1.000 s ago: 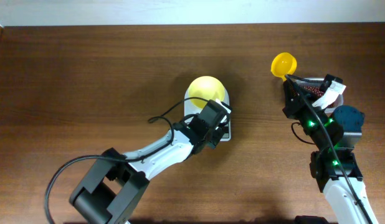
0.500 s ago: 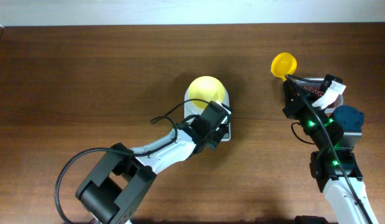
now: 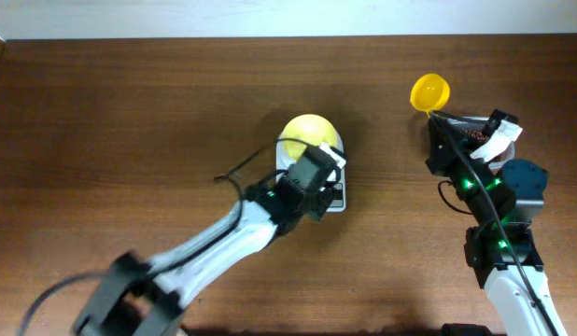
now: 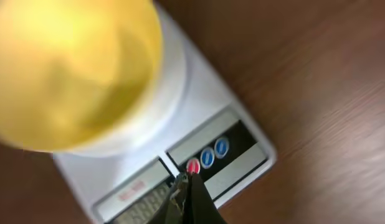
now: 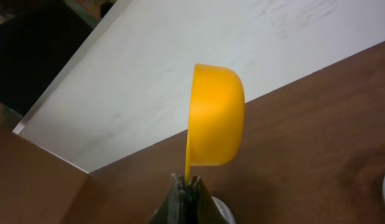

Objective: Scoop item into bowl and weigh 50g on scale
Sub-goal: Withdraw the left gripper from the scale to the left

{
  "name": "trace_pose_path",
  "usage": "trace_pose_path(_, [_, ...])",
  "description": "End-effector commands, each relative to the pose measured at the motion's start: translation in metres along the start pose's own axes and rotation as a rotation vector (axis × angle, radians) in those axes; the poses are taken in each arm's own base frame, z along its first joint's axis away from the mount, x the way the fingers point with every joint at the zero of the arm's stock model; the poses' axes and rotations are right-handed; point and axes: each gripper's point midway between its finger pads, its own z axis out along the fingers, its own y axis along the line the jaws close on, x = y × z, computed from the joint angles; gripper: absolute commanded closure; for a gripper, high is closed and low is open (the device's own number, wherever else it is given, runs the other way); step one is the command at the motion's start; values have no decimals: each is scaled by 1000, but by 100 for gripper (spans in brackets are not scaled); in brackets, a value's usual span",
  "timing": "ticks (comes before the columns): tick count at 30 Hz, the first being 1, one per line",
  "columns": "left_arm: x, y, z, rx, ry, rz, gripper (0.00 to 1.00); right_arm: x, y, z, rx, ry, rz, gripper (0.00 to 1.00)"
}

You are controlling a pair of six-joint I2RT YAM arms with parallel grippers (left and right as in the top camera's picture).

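Observation:
The pale yellow bowl (image 3: 307, 133) sits on the white scale (image 3: 333, 198) at the table's middle; in the left wrist view the bowl (image 4: 68, 68) looks empty. My left gripper (image 4: 185, 180) is shut and empty, its tip right at the scale's red button (image 4: 193, 165), beside the display. My right gripper (image 5: 187, 182) is shut on the handle of the yellow scoop (image 5: 216, 115) and holds it in the air, tipped on its side, at the back right (image 3: 429, 92). The beans (image 3: 475, 135) show as a reddish patch in a clear tub behind the right arm.
The clear tub (image 3: 494, 126) stands at the right, mostly hidden by the right arm. The table's white far edge (image 3: 288, 19) runs along the back. Two blue buttons (image 4: 214, 152) sit next to the red one.
My left arm has shifted and its gripper has edged slightly back along the scale's front. My right gripper has lifted the scoop a little up and right.

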Motion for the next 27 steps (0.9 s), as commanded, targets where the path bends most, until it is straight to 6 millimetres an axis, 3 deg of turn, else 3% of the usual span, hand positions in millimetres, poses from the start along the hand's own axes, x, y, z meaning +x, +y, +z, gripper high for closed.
trace_pose_path(1, [-52, 8, -67, -5, -225, -10, 100, -10, -5, 0, 33, -43, -14, 96])
trace_pose_path(2, [-61, 11, -81, -11, -274, -18, 100, -12, -7, -1, 45, -51, -10, 96])
trace_pose_path(4, [-88, 45, -129, -115, -430, -79, 100, -19, -16, -2, 92, -96, 38, 96])
trace_pose_path(6, [-99, 95, -166, -282, -536, -168, 100, -30, -18, -3, 112, -147, 33, 96])
trace_pose_path(7, [-101, 129, -185, -389, -585, -231, 100, -36, -18, -4, 118, -179, 27, 96])
trace_pose_path(10, [-93, 196, -204, -555, -629, -339, 100, -52, -23, -5, 150, -258, 19, 96])
trace_pose_path(13, [-93, 236, -212, -644, -683, -396, 100, -54, -33, 1, 175, -283, 20, 96])
trace_pose_path(15, [-94, 251, -210, -674, -701, -414, 100, -57, -36, 6, 174, -305, 25, 96])
trace_pose_path(20, [-81, 250, -152, -606, -569, -390, 100, -78, -41, 22, 177, -376, 78, 96])
trace_pose_path(23, [-67, 255, -126, -614, -486, -375, 100, -89, -39, 33, 174, -385, 77, 96])
trace_pose_path(27, [-41, 278, -100, -689, -384, -390, 100, -93, -46, 51, 185, -373, 80, 96])
